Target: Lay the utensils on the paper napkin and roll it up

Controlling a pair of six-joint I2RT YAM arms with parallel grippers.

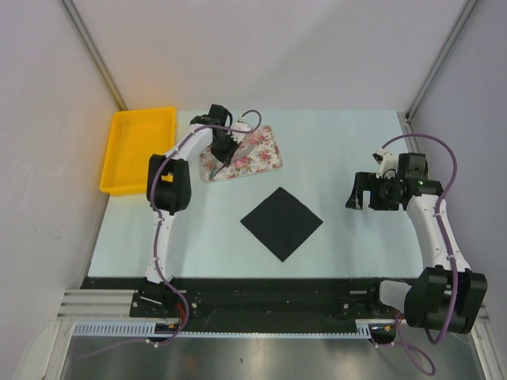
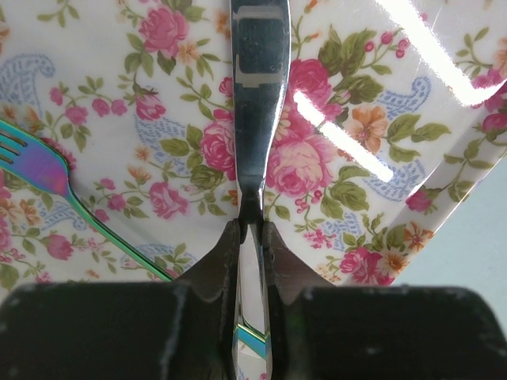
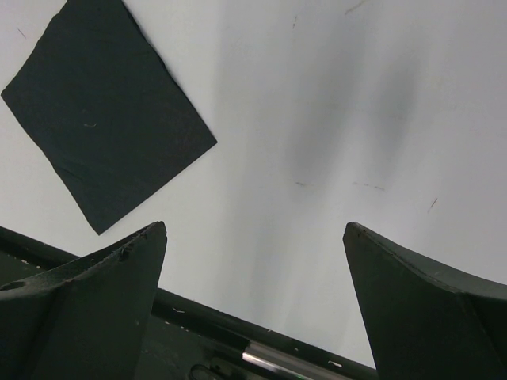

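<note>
Utensils (image 1: pixel 244 147) in floral tray (image 1: pixel 268 155), fork (image 2: pixel 40 170) loose, left end effector (image 2: pixel 252 237) gripping knife (image 2: pixel 257 103), right end effector (image 3: pixel 255 229) spread wide.

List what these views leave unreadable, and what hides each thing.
Left wrist view: the silvery utensil in the left gripper runs off the top edge; type unclear.
Same view: the fork is cut by the left edge, its handle passing behind the gripper.
Top view: both pieces on the floral tray are too small, partly under the left gripper.
Right wrist view: top corner of the paper napkin is cropped.
</note>
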